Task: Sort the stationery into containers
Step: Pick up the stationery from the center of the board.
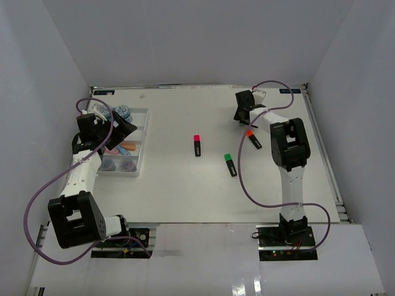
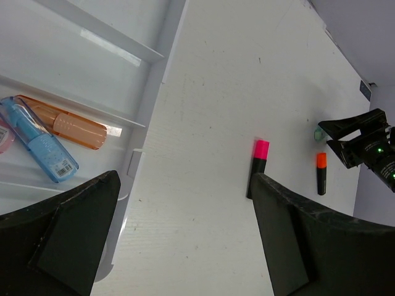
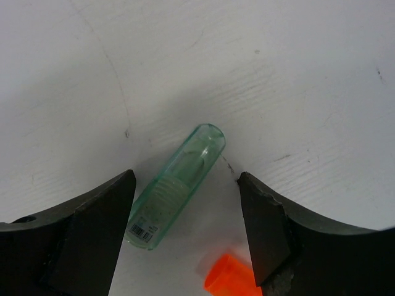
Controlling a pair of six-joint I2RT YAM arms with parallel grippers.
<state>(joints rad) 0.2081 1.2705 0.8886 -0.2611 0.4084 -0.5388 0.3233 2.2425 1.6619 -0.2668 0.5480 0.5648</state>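
Note:
The white divided tray [image 1: 144, 140] sits at the left and holds an orange marker [image 2: 65, 123], a blue marker [image 2: 38, 139] and small round jars [image 1: 120, 164]. My left gripper [image 1: 123, 128] is open and empty over the tray's right edge [image 2: 154, 92]. My right gripper [image 1: 242, 113] is open, low over the table, with a pastel green marker [image 3: 176, 188] lying between its fingers. The orange-capped highlighter [image 1: 253, 138] lies just beside it, its cap [image 3: 231, 280] in the right wrist view. A pink-capped highlighter [image 1: 197, 145] and a green-capped one [image 1: 230, 164] lie mid-table.
White walls enclose the table on three sides. The pink-capped highlighter [image 2: 259, 166] and the orange-capped one [image 2: 321, 172] also show in the left wrist view, with my right gripper [image 2: 358, 139] beyond them. A blue jar [image 1: 123, 114] stands at the tray's far end.

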